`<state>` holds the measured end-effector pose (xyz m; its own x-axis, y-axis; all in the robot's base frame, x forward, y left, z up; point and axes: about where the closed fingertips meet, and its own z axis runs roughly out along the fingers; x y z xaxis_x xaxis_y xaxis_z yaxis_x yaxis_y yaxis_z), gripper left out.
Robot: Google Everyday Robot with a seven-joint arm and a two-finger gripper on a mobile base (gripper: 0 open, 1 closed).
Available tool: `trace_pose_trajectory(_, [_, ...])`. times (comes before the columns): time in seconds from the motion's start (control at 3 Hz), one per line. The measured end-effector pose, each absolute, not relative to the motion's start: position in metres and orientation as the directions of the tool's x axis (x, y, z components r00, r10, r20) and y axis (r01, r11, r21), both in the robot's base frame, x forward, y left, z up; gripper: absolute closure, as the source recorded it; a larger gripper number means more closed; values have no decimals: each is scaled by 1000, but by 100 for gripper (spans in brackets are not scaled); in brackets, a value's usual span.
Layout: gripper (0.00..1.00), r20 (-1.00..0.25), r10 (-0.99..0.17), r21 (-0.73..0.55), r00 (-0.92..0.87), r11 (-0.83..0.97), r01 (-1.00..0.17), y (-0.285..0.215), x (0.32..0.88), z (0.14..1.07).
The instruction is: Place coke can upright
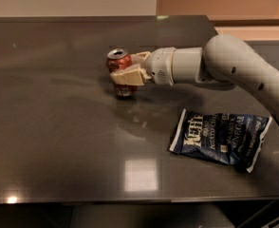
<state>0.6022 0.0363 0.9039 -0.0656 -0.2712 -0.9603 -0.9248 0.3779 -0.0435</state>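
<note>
The coke can is a small red can with a silver top. It stands nearly upright on the dark table, left of centre toward the back. My gripper reaches in from the right on a white arm. Its cream fingers are opening around the can's middle, one in front and one behind. The can's lower part shows below the front finger, and its base is at the table surface.
A dark blue chip bag lies flat on the table at the right front. The table's front edge runs along the bottom of the view. A wall stands behind the back edge.
</note>
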Motion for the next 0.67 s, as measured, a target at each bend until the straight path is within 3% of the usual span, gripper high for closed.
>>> trace_pose_trajectory(0.67, [12,-962,-265,-47,-62,387,-921,37,603,898])
